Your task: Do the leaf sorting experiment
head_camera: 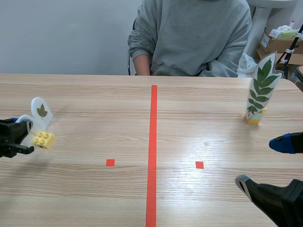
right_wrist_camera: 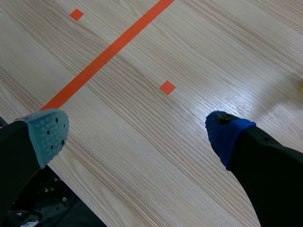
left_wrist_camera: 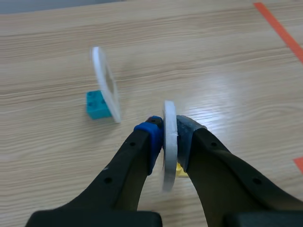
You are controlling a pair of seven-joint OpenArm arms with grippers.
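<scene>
The left gripper (left_wrist_camera: 169, 127) sits at the worktop's (head_camera: 94, 198) 9 o'clock edge. Its fingers pinch a small white rounded card whose face can't be made out. In the left wrist view the card stands edge-on between the blue pad and the grey pad, pressed from both sides. A yellow block (head_camera: 44, 139) is fixed at the card's foot, and both lean a little. I cannot tell whether the block touches the worktop.

Ahead of this gripper, toward its 11 o'clock, a white card (left_wrist_camera: 106, 85) stands on a teal block (left_wrist_camera: 98, 105), well apart from the held card. Its face shows one dark leaf.

The tall leaf card (head_camera: 260, 87), with a long sprig of many green leaflets, stands upright on a second yellow block (head_camera: 254, 117) at the worktop's 2 o'clock.

The right gripper (right_wrist_camera: 136, 134) is at about 4 o'clock, low over bare wood. Its fingers are spread wide with nothing between them, and the tall card is well apart from it, toward 12 o'clock.

An orange-red tape line (head_camera: 152, 156) runs from 6 to 12 o'clock down the middle. A person (head_camera: 189, 38) in a grey sweatshirt sits at the 12 o'clock edge.
</scene>
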